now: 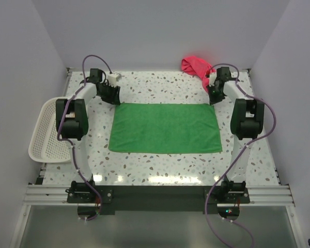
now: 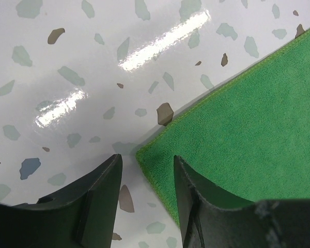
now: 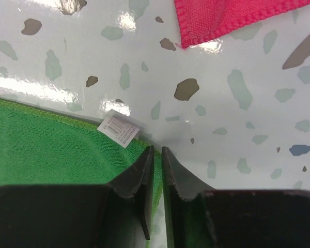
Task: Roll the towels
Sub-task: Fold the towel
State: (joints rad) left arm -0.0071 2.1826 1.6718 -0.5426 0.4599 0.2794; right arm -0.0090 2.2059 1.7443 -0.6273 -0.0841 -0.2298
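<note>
White plastic mesh is being shown at the table's left edge, where a basket (image 1: 47, 132) is sitting well apart from the cloths. To its right, the left gripper (image 1: 111, 96) is being held low over the speckled table (image 1: 160, 85), toward the far left corner. Its tips are being placed at the far left corner of the green towel (image 1: 165, 128). In the left wrist view its fingers (image 2: 101, 196) are being held released and spread. The towel's corner is lying on the table in the gap between them, and nothing is being gripped.

The green towel is lying spread flat in the middle of the table, with its long sides running along the near and far edges. A small white label (image 3: 119, 129) is sticking out from its far hem, close to its far right corner.

At that corner the right gripper (image 1: 215, 96) is being held down on the table. In the right wrist view its fingers (image 3: 139, 181) are being clenched to a thin slit. Green cloth is showing in the slit and under the left finger, but the towel's corner edge is not being grasped.

The pink-red towel (image 1: 195, 66) is lying bunched up at the table's far right corner, beside the right arm and apart from the green towel. Its hemmed edge is showing in the right wrist view, clear of the fingers.
</note>
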